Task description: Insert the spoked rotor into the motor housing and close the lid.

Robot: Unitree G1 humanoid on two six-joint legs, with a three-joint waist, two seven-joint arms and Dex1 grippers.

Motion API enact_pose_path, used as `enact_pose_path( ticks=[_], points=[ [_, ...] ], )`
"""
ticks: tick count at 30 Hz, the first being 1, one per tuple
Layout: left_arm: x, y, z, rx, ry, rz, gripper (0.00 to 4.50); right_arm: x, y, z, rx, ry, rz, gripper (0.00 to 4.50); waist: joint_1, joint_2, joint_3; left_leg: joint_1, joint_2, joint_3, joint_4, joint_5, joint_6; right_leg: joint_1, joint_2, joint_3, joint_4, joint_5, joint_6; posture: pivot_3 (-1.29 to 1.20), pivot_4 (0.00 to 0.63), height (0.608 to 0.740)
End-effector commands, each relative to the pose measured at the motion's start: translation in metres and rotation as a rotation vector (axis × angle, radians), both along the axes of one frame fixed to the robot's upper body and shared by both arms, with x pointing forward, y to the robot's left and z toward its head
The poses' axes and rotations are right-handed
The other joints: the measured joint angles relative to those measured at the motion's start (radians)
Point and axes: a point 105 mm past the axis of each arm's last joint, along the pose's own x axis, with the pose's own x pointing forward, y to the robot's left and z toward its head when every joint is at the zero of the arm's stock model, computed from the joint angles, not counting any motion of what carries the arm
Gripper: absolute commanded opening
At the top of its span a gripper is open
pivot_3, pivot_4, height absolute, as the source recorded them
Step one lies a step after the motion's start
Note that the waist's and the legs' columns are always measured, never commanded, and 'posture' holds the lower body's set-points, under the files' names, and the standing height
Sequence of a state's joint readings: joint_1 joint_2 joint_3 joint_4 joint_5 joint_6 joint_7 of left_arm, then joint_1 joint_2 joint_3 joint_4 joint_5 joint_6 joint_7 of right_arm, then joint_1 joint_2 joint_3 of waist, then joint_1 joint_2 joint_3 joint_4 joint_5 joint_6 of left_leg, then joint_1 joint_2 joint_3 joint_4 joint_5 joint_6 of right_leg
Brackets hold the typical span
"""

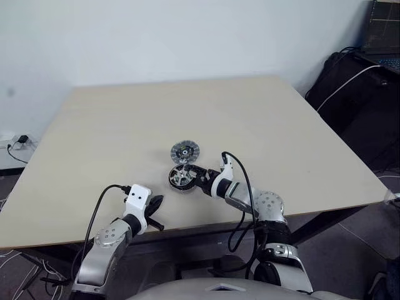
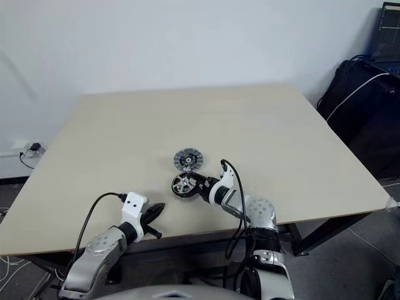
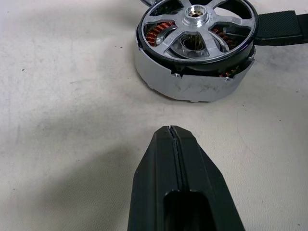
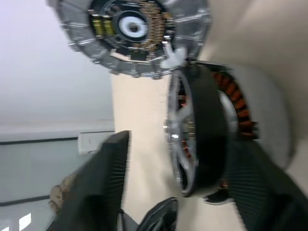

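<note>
Right hand [image 1: 201, 180] sits at the motor housing [image 1: 182, 177], its two black fingers spread, one on either side of the rim as the right wrist view shows; they are parted, and I cannot tell whether either pad touches. My reading is that the hand has let go after seating the part. The spoked rotor [image 3: 195, 24] lies in the top of the housing, silver spokes running to a central hub with copper windings visible between them, and it looks tilted in the bore, not fully seated flush.

Just beyond the housing, on its far side from the robot and almost touching it, lies the lid [image 1: 185, 151], open face up, handy for the closing step.

Left hand [image 1: 152, 211] rests clenched at the near edge of the bench [image 1: 112, 137], short of the housing, apparently waiting.

No brand, label or writing can be read on any part.
</note>
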State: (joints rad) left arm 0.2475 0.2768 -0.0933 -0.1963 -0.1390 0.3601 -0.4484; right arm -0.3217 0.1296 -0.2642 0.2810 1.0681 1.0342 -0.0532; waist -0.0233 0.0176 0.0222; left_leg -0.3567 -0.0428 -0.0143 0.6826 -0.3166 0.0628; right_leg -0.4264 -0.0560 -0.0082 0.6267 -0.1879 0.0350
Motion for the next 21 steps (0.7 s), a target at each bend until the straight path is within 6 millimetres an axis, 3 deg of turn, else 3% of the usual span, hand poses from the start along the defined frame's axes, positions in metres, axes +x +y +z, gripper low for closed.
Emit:
enact_pose_path(
  ticks=[1, 12, 15, 17, 19, 21],
  points=[
    [0.006, -0.003, 0.008, -0.021, -0.044, -0.011, 0.0, 0.002, 0.0, 0.005, 0.0, -0.022, -0.034, 4.37, 0.0, 0.0, 0.0, 0.0, 0.0, 0.0, 0.0, 0.0, 0.0, 0.0, 0.0, 0.0, 0.0, 0.0, 0.0, 0.0, 0.0, 0.74],
    [0.008, -0.003, 0.004, -0.028, -0.043, -0.017, 0.0, 0.008, -0.034, 0.026, -0.151, -0.14, -0.119, 4.37, 0.004, 0.0, 0.0, -0.002, -0.001, 0.0, 0.0, 0.0, 0.0, -0.002, -0.001, 0.0, 0.0, 0.001, 0.001, 0.0, 0.0, 0.74],
    [0.008, -0.002, 0.004, -0.029, -0.044, -0.02, 0.0, 0.01, -0.037, 0.034, -0.291, -0.253, -0.096, 4.37, 0.003, 0.0, 0.0, -0.002, -0.001, 0.0, 0.0, 0.0, 0.0, -0.002, -0.001, 0.0, 0.0, 0.001, 0.001, 0.0, 0.0, 0.74],
    [0.009, -0.003, 0.004, -0.029, -0.046, -0.023, 0.0, 0.009, -0.032, 0.039, -0.479, -0.41, -0.014, 3.82, 0.002, 0.0, 0.0, -0.002, -0.001, 0.0, 0.0, 0.0, 0.0, -0.002, -0.001, -0.001, 0.0, 0.0, 0.0, 0.0, 0.0, 0.74],
    [0.009, -0.003, 0.004, -0.03, -0.049, -0.027, 0.0, 0.004, -0.015, 0.039, -0.642, -0.568, 0.121, 3.2, 0.0, -0.001, 0.0, -0.002, -0.001, 0.001, 0.0, 0.0, 0.001, -0.002, -0.001, -0.001, -0.001, -0.001, 0.0, 0.0, 0.0, 0.74],
    [0.01, -0.003, 0.005, -0.03, -0.051, -0.03, 0.0, -0.001, -0.002, 0.037, -0.73, -0.67, 0.21, 2.51, -0.002, -0.001, 0.0, -0.001, -0.001, 0.002, 0.0, 0.0, 0.001, -0.002, 0.0, -0.002, -0.001, -0.002, 0.002, 0.0, 0.0, 0.74]
  ],
)
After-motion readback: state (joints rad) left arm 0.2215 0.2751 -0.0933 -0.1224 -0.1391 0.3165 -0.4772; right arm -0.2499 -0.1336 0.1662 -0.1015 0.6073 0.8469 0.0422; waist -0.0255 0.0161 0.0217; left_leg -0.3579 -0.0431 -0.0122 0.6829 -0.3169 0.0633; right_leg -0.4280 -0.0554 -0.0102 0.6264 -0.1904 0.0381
